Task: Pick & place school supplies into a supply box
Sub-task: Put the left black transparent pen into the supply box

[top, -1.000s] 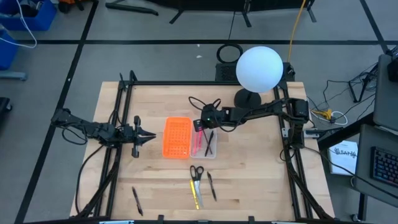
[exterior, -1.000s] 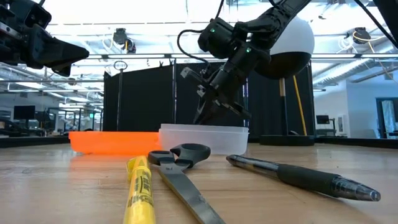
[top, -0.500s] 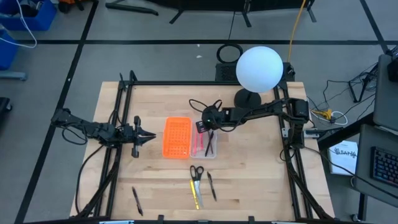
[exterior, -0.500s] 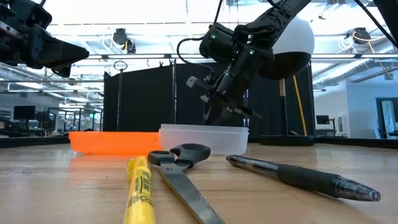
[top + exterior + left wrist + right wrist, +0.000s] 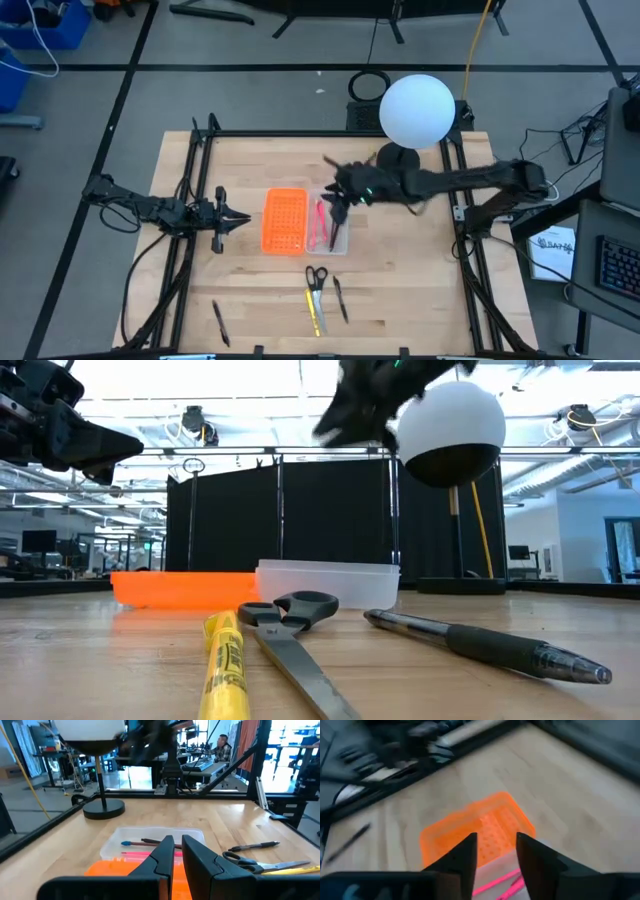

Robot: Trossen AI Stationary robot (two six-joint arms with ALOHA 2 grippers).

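1. Hovering above the clear supply box (image 5: 328, 228), the right hand (image 5: 338, 197) had its fingers apart, holding nothing.
2. Pink and black pens (image 5: 322, 226) lay inside the box, beside an orange perforated piece (image 5: 284, 220).
3. Scissors (image 5: 316, 277), a yellow marker (image 5: 316, 312) and two black pens (image 5: 340, 298) lay on the table (image 5: 400, 290).
4. Left hand (image 5: 240, 218) waited nearly closed, empty, well apart.

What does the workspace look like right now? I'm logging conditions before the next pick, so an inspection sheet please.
Surface: wooden table, bare wood around the items.
Job's things: clear supply box holding pink and dark pens; scissors, yellow marker and two black pens lie outside it.
Clutter: orange perforated tray beside the box; white globe lamp.
Grippers: right claw open, empty, above the box; left claw waits left of the orange tray.
Cables: bundles along both arms.
Surroundings: a person seated at desks, seen in the left wrist view.
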